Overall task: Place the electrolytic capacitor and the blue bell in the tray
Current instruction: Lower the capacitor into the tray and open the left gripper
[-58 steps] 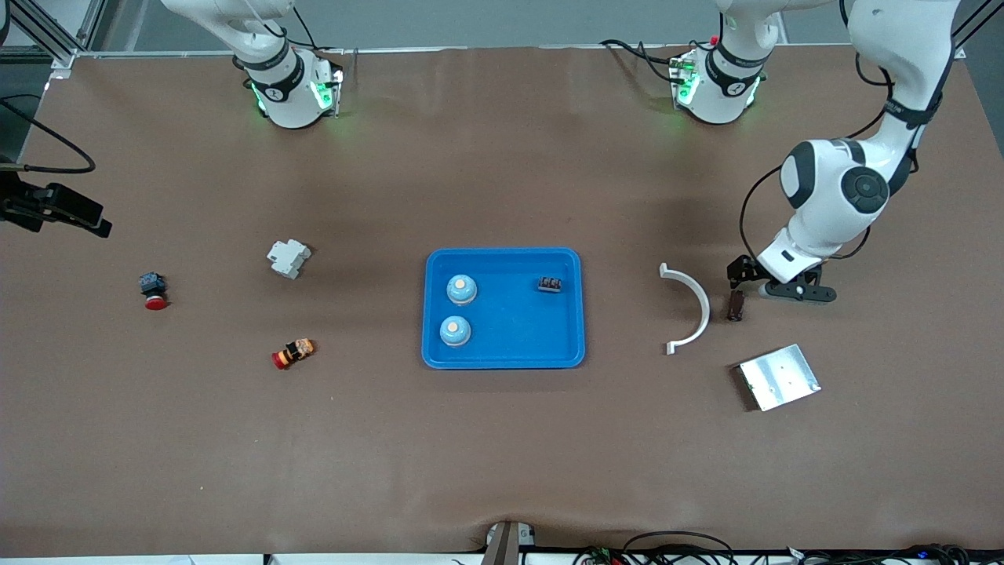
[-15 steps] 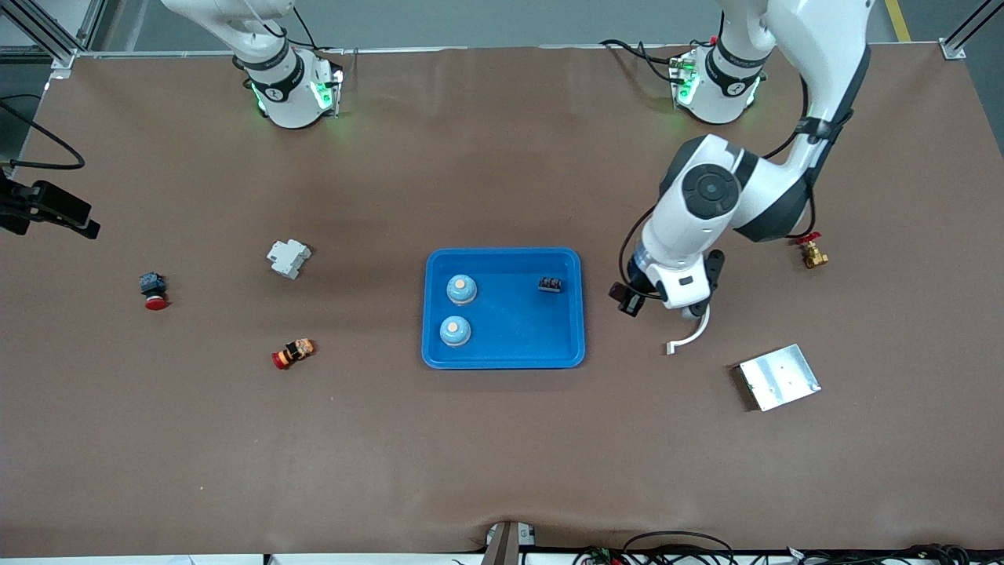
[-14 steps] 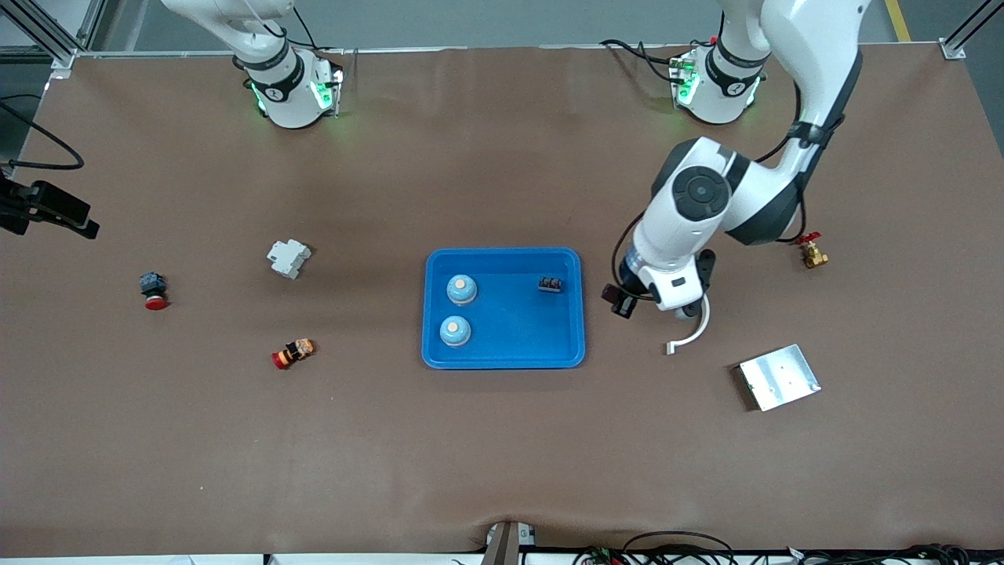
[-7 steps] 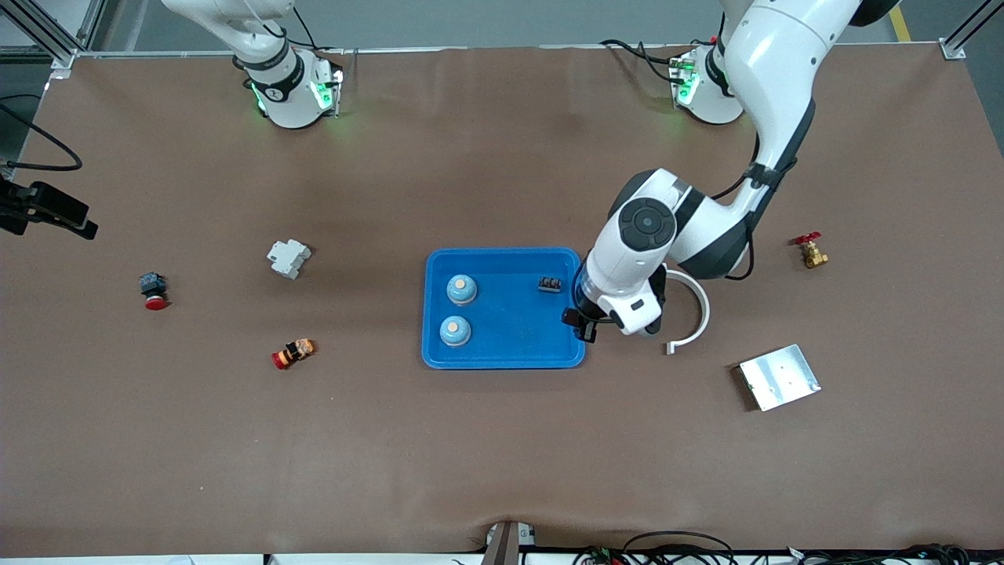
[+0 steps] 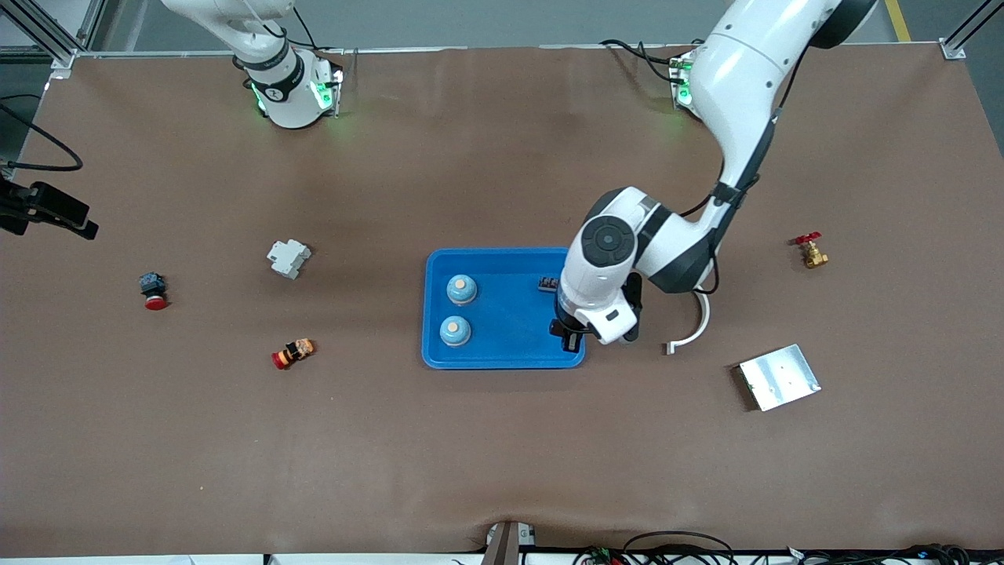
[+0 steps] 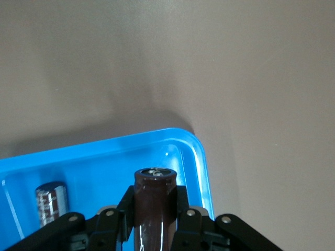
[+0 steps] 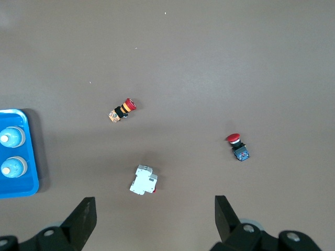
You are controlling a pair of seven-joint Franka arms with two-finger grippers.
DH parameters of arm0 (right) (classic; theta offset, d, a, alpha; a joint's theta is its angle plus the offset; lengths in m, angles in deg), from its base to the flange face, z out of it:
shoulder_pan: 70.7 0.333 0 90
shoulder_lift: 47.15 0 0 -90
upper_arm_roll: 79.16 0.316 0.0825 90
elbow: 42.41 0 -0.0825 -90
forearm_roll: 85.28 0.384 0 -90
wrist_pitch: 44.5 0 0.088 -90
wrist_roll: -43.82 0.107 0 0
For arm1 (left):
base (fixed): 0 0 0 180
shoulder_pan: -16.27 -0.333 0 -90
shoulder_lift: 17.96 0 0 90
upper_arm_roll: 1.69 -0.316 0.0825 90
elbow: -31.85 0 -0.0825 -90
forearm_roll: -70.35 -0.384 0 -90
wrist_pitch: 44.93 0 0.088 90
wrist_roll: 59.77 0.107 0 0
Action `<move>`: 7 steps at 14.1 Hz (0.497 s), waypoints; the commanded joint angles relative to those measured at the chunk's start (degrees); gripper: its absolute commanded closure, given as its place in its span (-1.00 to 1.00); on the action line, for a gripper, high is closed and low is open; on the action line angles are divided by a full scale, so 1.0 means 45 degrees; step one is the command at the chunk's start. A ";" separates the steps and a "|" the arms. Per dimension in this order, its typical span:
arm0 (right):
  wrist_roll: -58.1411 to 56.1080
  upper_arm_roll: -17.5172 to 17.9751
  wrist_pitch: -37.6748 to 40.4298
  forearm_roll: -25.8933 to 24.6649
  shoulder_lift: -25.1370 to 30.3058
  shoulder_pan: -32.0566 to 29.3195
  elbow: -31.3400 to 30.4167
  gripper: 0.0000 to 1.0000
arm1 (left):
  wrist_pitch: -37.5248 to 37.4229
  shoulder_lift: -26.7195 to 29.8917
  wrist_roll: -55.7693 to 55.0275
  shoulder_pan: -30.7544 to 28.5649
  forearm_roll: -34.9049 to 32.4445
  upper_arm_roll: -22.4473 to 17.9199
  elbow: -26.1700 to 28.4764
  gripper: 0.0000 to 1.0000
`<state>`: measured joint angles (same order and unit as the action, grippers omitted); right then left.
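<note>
Clamped between the fingers of the left gripper [image 6: 155, 222] is a dark brown electrolytic capacitor [image 6: 154, 201], its silver-topped end projecting past the fingertips. In the front view the left gripper [image 5: 570, 333] hangs over the tray [image 5: 502, 357], above the corner nearest the front camera toward the left arm's end of the table. The left wrist view shows the same rounded corner of the tray [image 6: 201, 157] under the capacitor.

A second capacitor [image 6: 51, 203], dark with a silvery patterned sleeve, lies in the tray; its printing cannot be read. In the front view it [image 5: 549, 283] rests near the tray's edge toward the left arm's end. Two blue bells [image 5: 461, 289] [image 5: 455, 330] sit in the tray toward the right arm's end, one nearer the front camera than the other.

Right gripper [image 7: 154, 222] has its fingers spread wide, holding nothing, and waits high over the table. No brand or legible writing is visible on any item.
</note>
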<state>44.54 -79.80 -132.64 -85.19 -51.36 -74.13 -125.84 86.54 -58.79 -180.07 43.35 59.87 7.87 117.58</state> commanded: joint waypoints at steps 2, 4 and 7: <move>-0.0142 0.0084 0.0056 -0.0021 0.0056 -0.0155 0.0005 -1.00 | -0.0329 -0.1159 -0.0533 0.0915 -0.0229 -0.0835 -0.1334 1.00; -0.0142 0.0084 0.0056 -0.0021 0.0056 -0.0155 0.0005 -1.00 | -0.0309 -0.1551 -0.0688 0.0915 -0.0248 -0.0835 -0.1570 1.00; -0.0123 0.0084 0.0036 -0.0021 0.0056 -0.0194 -0.0014 -1.00 | -0.0270 -0.1786 -0.0922 0.0973 -0.0249 -0.0835 -0.1688 1.00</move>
<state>44.54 -79.80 -132.64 -85.19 -51.36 -74.16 -125.87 86.53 -65.47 -182.10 46.98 59.87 4.54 112.47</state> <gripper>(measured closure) 0.000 0.661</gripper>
